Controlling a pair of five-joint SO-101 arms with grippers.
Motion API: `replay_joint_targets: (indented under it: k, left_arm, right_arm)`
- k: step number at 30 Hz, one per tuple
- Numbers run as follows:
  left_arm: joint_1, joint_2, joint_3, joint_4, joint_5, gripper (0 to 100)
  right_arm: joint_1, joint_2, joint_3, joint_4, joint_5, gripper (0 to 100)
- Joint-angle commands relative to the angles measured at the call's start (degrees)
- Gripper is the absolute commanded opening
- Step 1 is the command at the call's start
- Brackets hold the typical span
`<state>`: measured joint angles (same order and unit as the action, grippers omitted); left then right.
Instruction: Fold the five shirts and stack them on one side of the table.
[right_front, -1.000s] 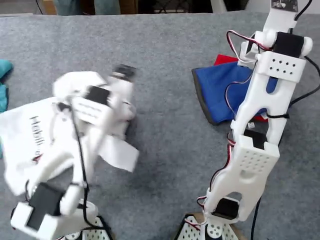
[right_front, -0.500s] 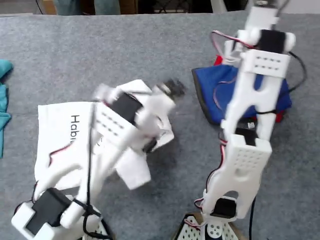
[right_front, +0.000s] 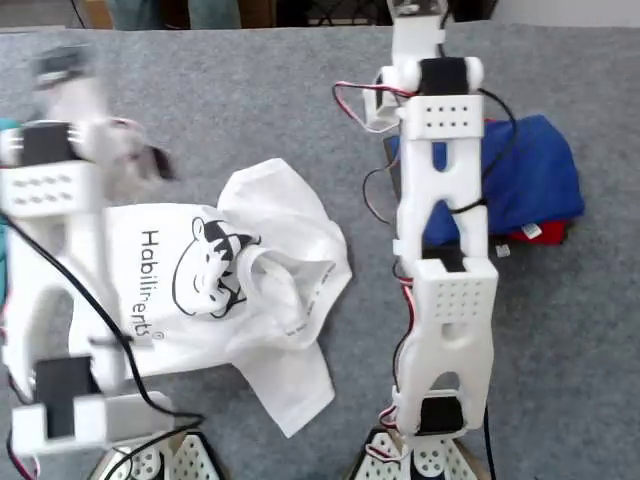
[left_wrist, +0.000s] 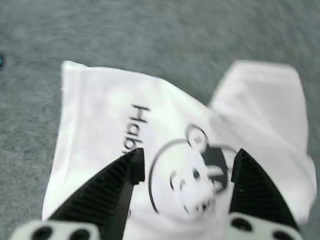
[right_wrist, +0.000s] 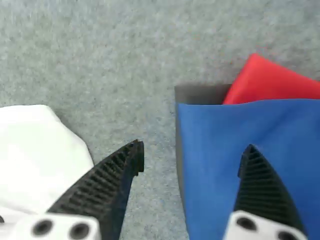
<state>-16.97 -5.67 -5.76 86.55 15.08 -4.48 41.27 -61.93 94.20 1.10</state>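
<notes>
White shirt (right_front: 230, 290) rumpled on tabletop (right_front: 250, 100) | left hand (left_wrist: 187, 157) wide, empty | right hand (right_wrist: 194, 147) wide, empty | risk: bunched side folds crooked, blue shirt (right_front: 530, 185) nudged

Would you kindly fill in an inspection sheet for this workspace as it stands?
Surface: grey table, cloth-like top.
Job's things: white shirt lies unfolded and rumpled, left of centre. On the right, a folded blue shirt tops a stack with a grey shirt and a red shirt under it.
Clutter: a teal cloth at the far left edge.
Grippers: left gripper open and empty above the white shirt. Right gripper open and empty over the bare strip between the white shirt and the stack.
Cables: wires loop beside the right arm. A black cable runs down the left arm.
Surroundings: dark room past the far edge, details unclear.
</notes>
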Motion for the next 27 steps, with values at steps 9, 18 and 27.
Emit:
replay_joint_targets:
  k: [9,18,27]
  left_arm:
    - [-11.65,33.67,-7.78,-17.05,24.00,29]
    - [-14.55,45.80,-16.40,-11.96,22.42,6]
    - [-14.81,45.27,-15.69,5.01,12.66,3]
  right_arm:
    - [-12.57,8.04,-3.21,-1.05,-0.44,30.5]
    - [-17.67,17.98,-3.30,-11.25,-1.23,30.4]
    - [-15.38,19.21,-6.64,-16.18,-7.82,30.4]
